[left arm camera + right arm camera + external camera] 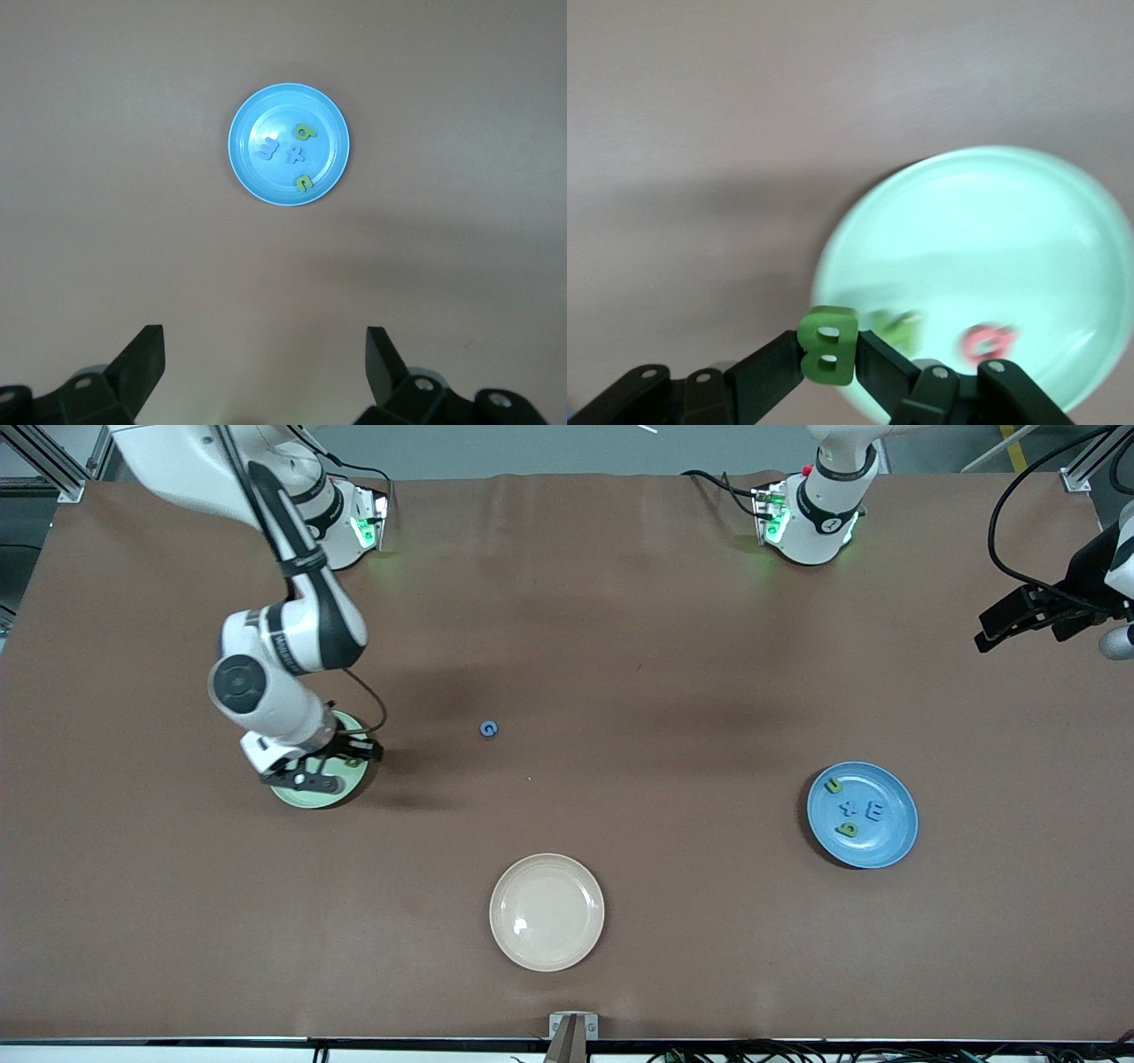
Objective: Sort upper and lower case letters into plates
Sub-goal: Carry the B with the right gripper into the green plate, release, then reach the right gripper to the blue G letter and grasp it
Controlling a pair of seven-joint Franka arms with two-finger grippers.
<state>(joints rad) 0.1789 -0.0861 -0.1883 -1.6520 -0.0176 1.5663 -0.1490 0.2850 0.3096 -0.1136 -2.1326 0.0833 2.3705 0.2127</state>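
Gripping a green letter B (827, 346), the right hand (829, 372) should release low over the mint plate (992, 248); left hand (264, 359) waits open.

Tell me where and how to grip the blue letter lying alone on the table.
Come straight down on the blue letter and close the jaws across its outer edges. It lies flat on the open brown table, tiny and thin, so no sideways approach offers purchase.

A brown table (620, 620) is seen. On it are set a mint green plate (347, 787), a blue plate (890, 841), a cream plate (547, 911) and one small blue letter (488, 729).
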